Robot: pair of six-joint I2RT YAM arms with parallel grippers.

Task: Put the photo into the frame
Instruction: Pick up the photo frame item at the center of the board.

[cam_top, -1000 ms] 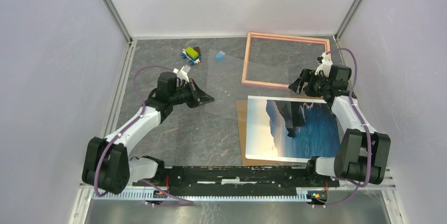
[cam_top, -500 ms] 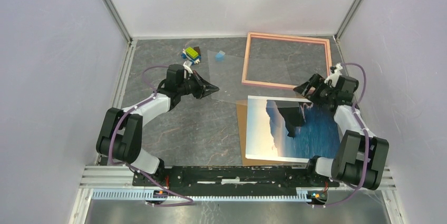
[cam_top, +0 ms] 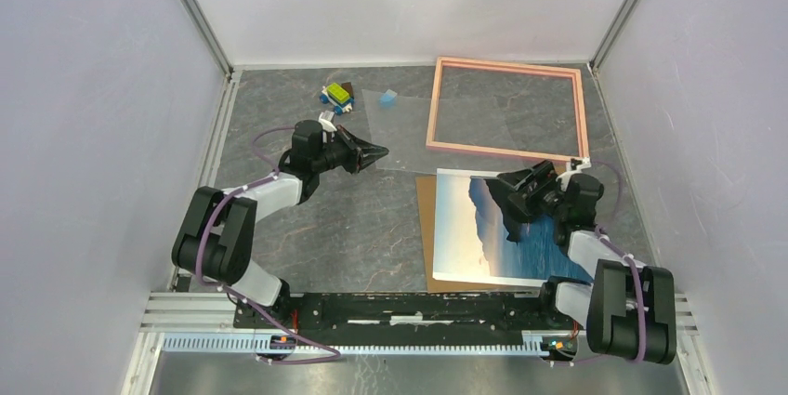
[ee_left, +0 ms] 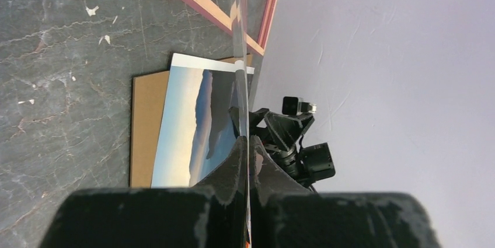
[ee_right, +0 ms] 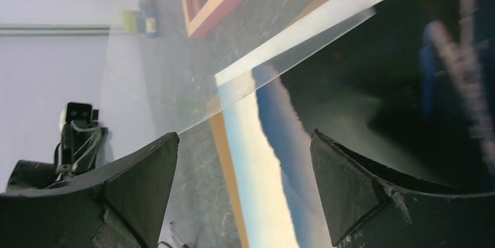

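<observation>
Pulling near from the frame (cam_top: 507,65) over the photo (cam_top: 460,228), right gripper (cam_top: 497,192) spread, left gripper (cam_top: 376,151) clamped on clear sheet (cam_top: 409,130), needing flat, low entry.

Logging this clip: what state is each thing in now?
Pink thin-railed rectangular frame: lying flat, empty.
Paper print of dark cliffs over sea: flat on brown backing board, outside frame.
Clear thin sheet: held at its edge.
Left pincer: shut on that sheet.
Right pincer: open, over print.
</observation>
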